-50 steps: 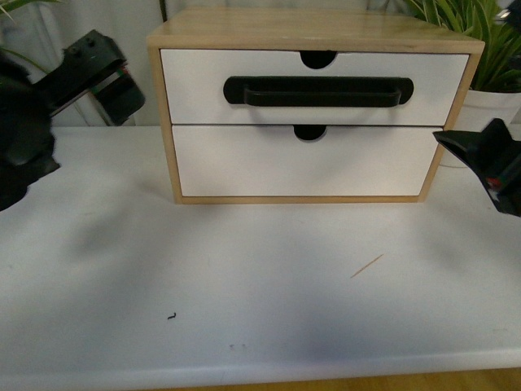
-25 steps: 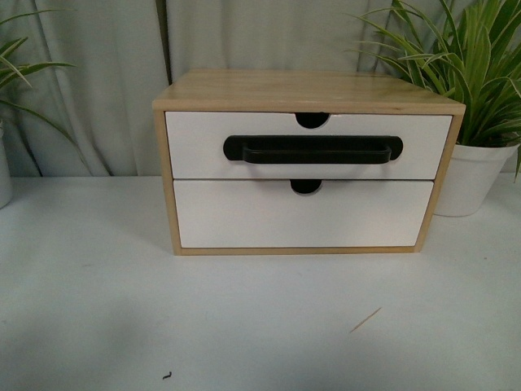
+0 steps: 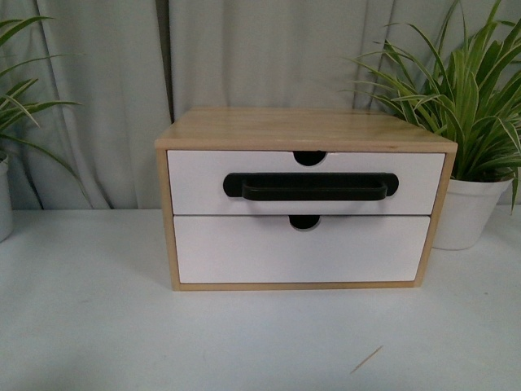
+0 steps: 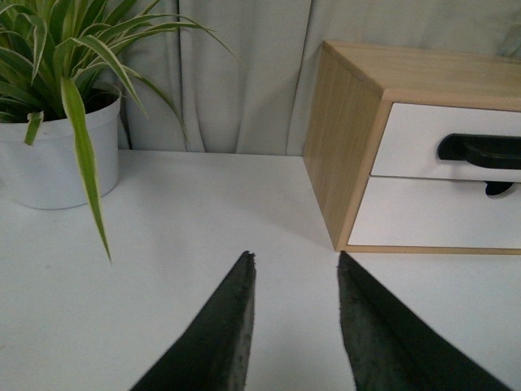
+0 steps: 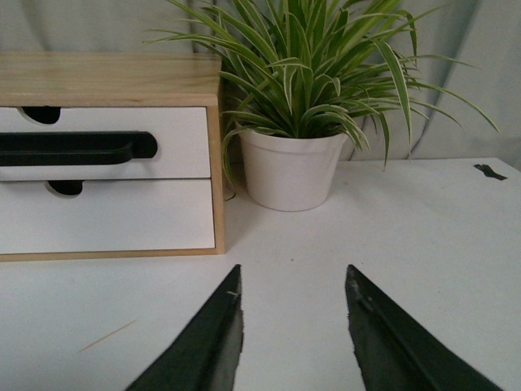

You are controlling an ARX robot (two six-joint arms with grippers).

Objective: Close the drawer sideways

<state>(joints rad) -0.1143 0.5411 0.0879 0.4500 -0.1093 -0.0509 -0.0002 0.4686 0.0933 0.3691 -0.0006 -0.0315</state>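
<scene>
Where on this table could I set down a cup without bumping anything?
The widest bare stretch is the table in front of the wooden cabinet, apart from a thin stick. There is room between the cabinet and the left plant pot. It is tightest on the right, where the other pot stands close beside the cabinet.
</scene>
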